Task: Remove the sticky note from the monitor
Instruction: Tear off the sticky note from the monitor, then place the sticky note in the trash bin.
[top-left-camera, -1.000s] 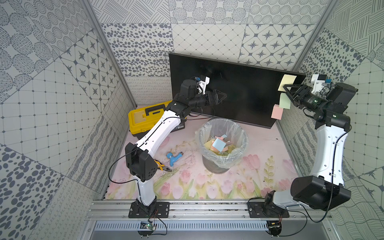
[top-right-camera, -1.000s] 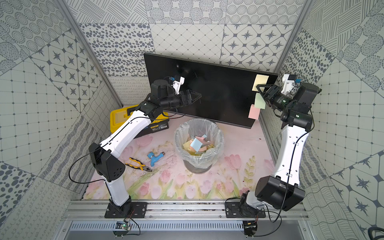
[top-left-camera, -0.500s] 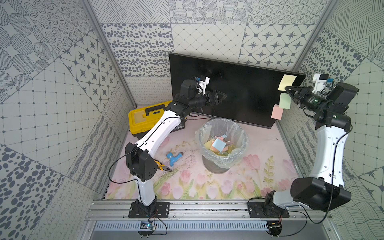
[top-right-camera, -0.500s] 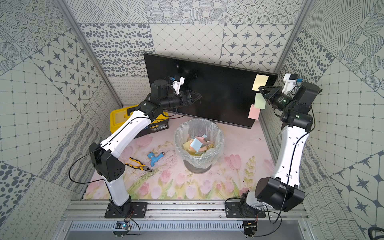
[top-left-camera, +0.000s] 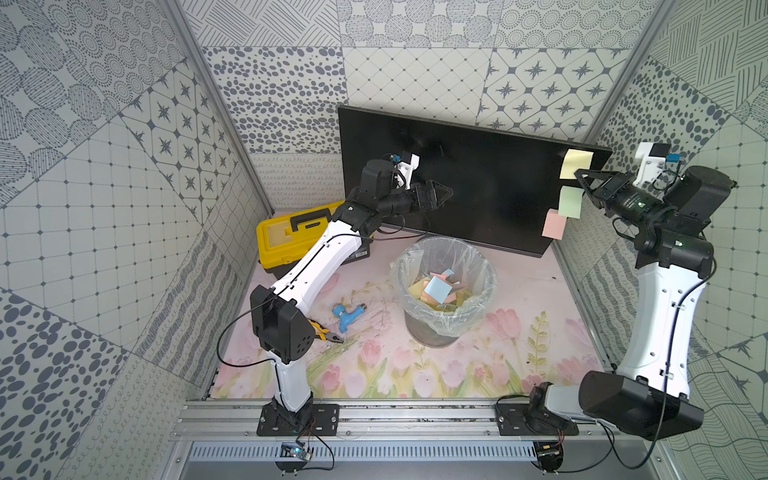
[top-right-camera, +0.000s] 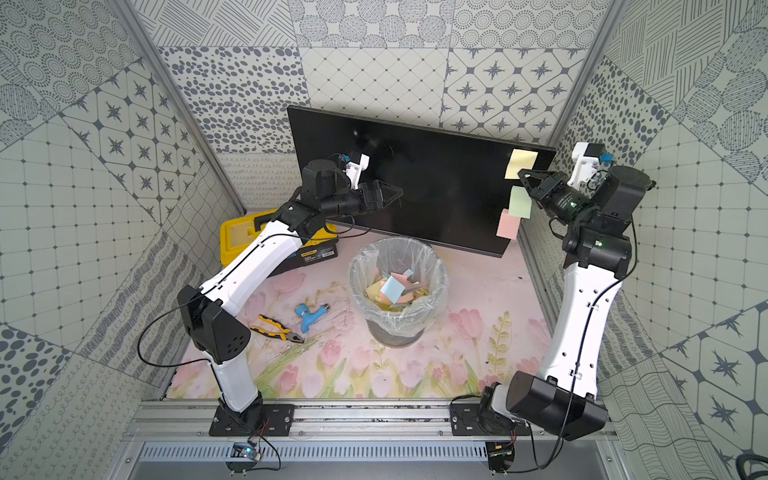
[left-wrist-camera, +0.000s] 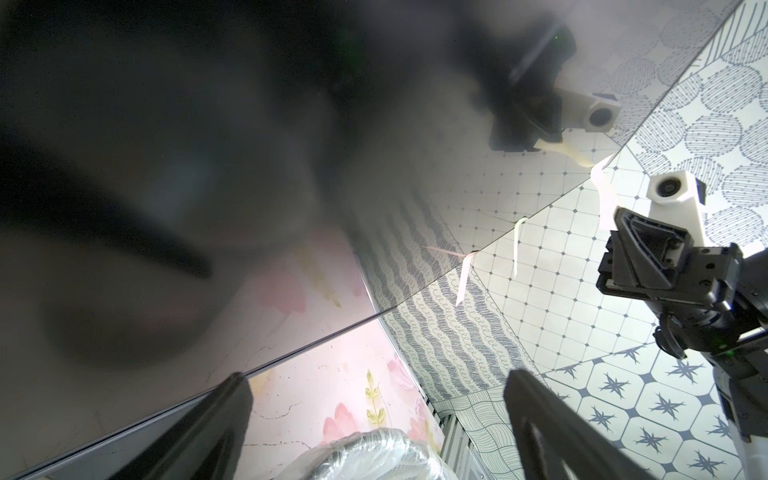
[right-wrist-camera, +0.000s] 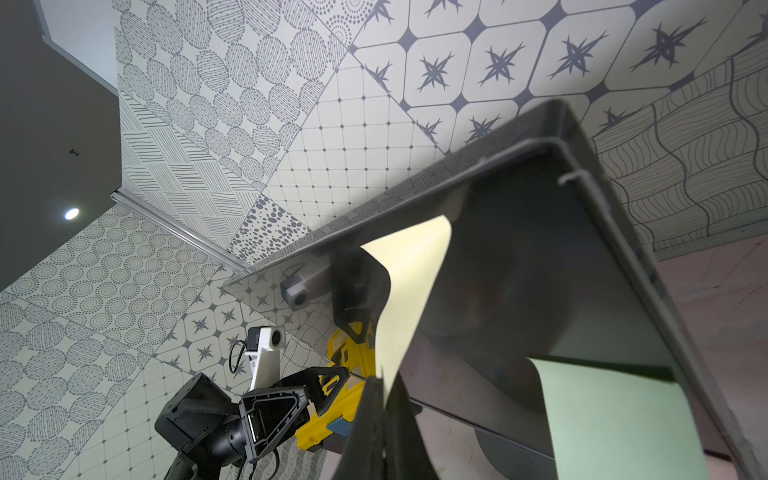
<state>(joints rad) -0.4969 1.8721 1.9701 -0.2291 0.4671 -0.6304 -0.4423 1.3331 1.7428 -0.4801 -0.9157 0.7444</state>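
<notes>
Sticky notes (top-left-camera: 570, 202): I count three on one monitor's (top-left-camera: 478, 174) right edge, yellow note (top-left-camera: 576, 163) curled. Right gripper (top-left-camera: 578, 173) pinches it; left gripper (top-left-camera: 446, 192) released.

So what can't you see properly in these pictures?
The toolbox: partly behind the left arm, in both top views.
The bin bottom: covered by notes, in both top views.
The monitor face: blurred in the left wrist view.
The pink note: outside the right wrist view's edge.
</notes>
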